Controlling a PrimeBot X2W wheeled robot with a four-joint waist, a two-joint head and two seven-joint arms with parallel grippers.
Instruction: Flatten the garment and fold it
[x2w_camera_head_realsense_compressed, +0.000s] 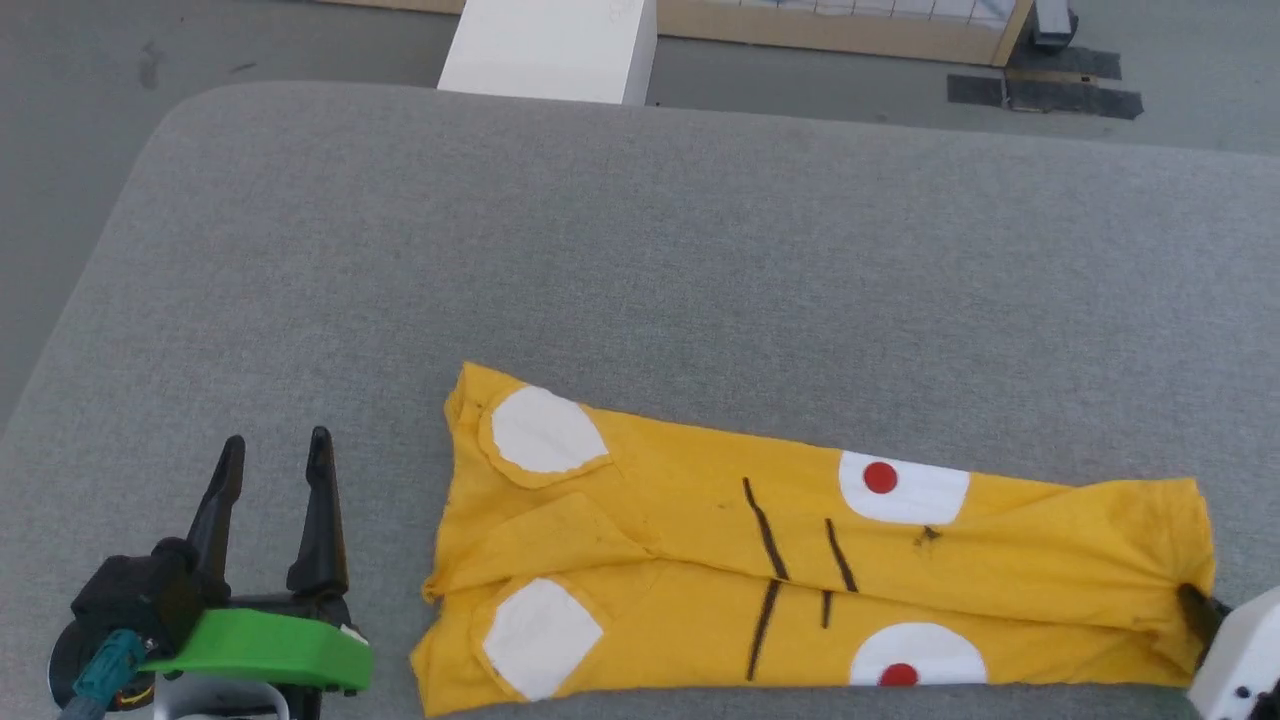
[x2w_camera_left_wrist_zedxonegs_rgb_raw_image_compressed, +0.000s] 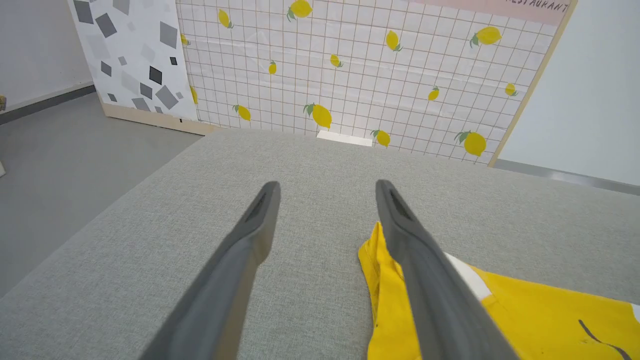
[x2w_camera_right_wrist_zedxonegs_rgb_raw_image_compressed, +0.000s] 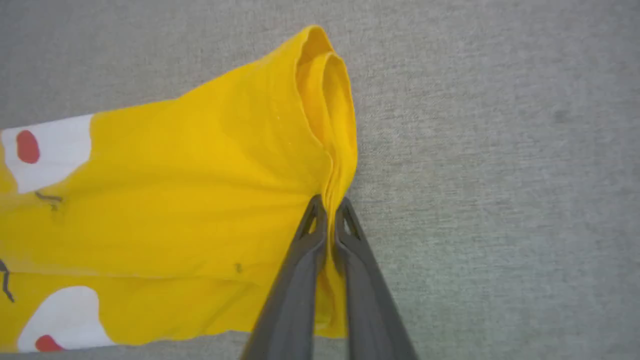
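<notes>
The garment (x2w_camera_head_realsense_compressed: 1050, 560) lies as a long strip, folded lengthwise, along the near edge of the grey bench (x2w_camera_head_realsense_compressed: 640, 250), reaching towards the near right corner. The right pincer (x2w_camera_right_wrist_zedxonegs_rgb_raw_image_compressed: 330, 206) is clamped on the bunched fabric at the strip's right end. The left pincer (x2w_camera_head_realsense_compressed: 277, 450) stands wide open over bare bench by the near left corner, just beside the strip's left end, holding nothing.

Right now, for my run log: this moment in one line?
bright yellow cotton T-shirt: long strip on grey fabric table | left pincer: open, beside shirt | right pincer: shut on shirt's end
</notes>
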